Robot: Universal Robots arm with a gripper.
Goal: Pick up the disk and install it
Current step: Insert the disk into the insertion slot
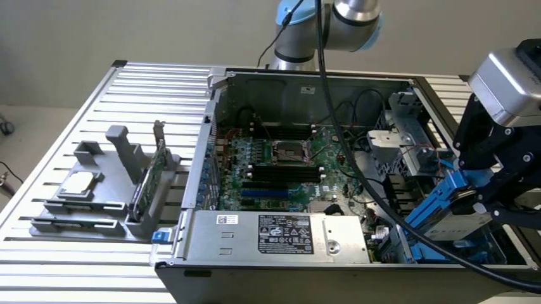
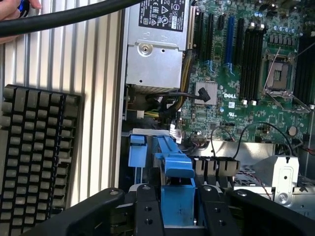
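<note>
My black pincer (image 1: pixel 470 208) is pinching the disk (image 1: pixel 448 225), a flat silver-grey hard drive framed by a bright blue plastic carrier. In the wrist view my two dark fingers (image 2: pixel 147 214) stand either side of the carrier, tight against it. The disk hangs tilted over the corner of the open grey metal computer case (image 1: pixel 222 114) at the exterior view's right, just above more blue plastic drive-bay parts (image 1: pixel 439 254).

Inside the case lie the green motherboard (image 1: pixel 287 158) and a silver power supply box (image 1: pixel 279 233) with a dark label. The case stands on a slatted aluminium table (image 1: pixel 101 266). At the exterior view's left, a grey plastic holder (image 1: pixel 93 190) carries a small square silver chip (image 1: pixel 78 183) and a thin green circuit card (image 1: pixel 148 183) set on edge. In the wrist view a black keyboard (image 2: pixel 34 162) lies beside the case, and a person's hand (image 2: pixel 12 10) touches a thick black cable (image 2: pixel 74 17).
</note>
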